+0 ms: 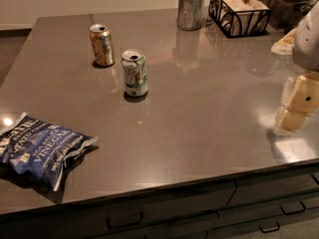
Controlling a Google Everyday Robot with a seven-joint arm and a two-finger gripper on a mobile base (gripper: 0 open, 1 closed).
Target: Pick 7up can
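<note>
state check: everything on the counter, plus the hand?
7up can: upright on the counter, not held.
gold can: upright, back-left of the 7up can, apart from it.
chip bag: lying flat, front left.
metal cup: upright, filled.
wire basket: upright, holding packets.
drawers: shut.
hand: at the right edge, over the counter, well clear of both cans.

The gripper (291, 118) is seen at the right edge of the view, over the worktop (199, 113), as pale cream, boxy blocks with rounded corners. A small dark round mark is borne on the larger block. Above it, a smooth white-grey arm link (309, 39) is shown
</note>
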